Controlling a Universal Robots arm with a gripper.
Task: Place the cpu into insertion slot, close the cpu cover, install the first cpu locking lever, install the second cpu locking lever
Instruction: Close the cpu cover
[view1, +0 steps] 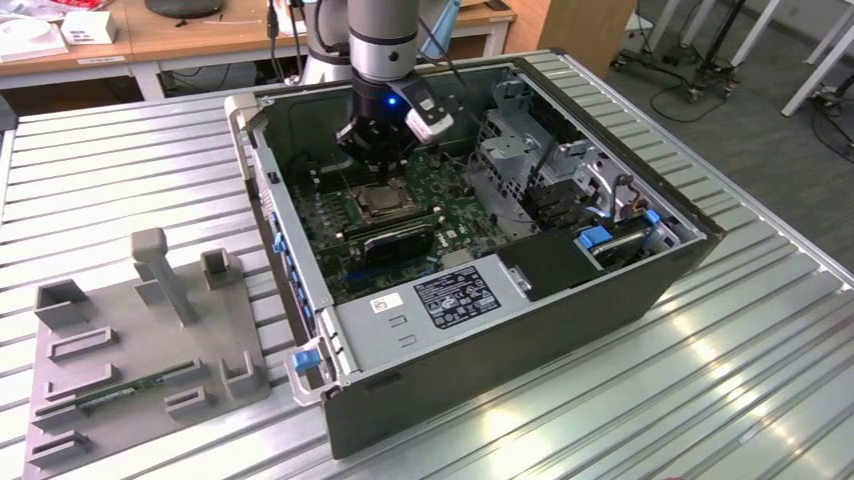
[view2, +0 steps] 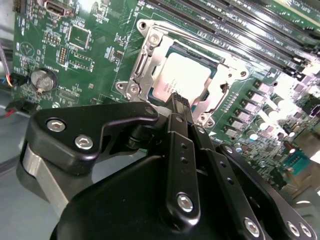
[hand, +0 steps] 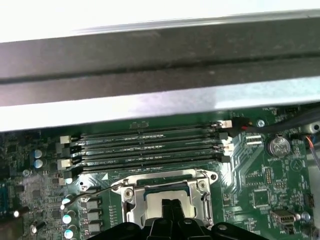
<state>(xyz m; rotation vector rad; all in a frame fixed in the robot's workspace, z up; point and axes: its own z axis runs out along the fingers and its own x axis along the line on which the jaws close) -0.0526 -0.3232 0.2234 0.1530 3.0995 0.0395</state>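
open computer case (view1: 601, 290) on a slatted metal table (view1: 120, 170), wooden desk (view1: 200, 35) behind.
inside, the chip (view2: 180, 77) sits in its socket (view2: 190, 50) under the cover frame (view2: 145, 65); the claw (view2: 178, 99) hovers just above, fingers together, holding nothing.

We see our closed hand (hand: 171, 206) over the cpu (hand: 152, 202), framed by its cover (hand: 131, 205), beside the memory slots (hand: 145, 147).
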